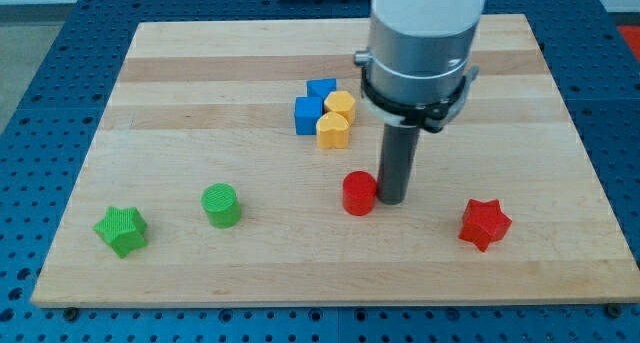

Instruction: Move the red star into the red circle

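The red star [485, 223] lies at the view's lower right of the wooden board [180, 103]. The red circle [359, 193], a short red cylinder, stands near the board's middle, to the left of the star. My tip [391, 200] is down on the board right beside the red circle, on its right side, touching or nearly touching it. The red star is apart from the tip, to the right and slightly lower in the view.
A cluster of two blue blocks [309, 113] [321, 88] and two yellow blocks [333, 131] [341, 105] sits above the red circle. A green cylinder [221, 205] and a green star [122, 230] lie at the lower left.
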{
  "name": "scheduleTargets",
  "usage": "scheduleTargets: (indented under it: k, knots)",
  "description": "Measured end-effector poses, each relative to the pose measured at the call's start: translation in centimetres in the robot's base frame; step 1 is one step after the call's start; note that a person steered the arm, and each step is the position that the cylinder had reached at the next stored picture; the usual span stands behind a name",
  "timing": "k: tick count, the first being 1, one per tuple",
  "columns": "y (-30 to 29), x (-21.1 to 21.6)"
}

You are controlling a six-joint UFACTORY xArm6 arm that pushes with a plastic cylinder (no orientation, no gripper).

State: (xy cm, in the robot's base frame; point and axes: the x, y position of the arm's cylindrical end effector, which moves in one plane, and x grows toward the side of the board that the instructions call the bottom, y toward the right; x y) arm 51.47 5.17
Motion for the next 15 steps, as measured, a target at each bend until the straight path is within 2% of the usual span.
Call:
scheduleTargets:
  k: [2, 3, 4, 6, 7, 8, 10, 15]
  knots:
    - [-4.2, 2.9]
    - [-4.1, 7.4]
    - [-0.2, 9.3]
    - [11.4, 9.0]
    - [14.2, 7.2]
    - [14.2, 5.4]
    - [11.7, 4.5]
    - [0.8, 3.9]
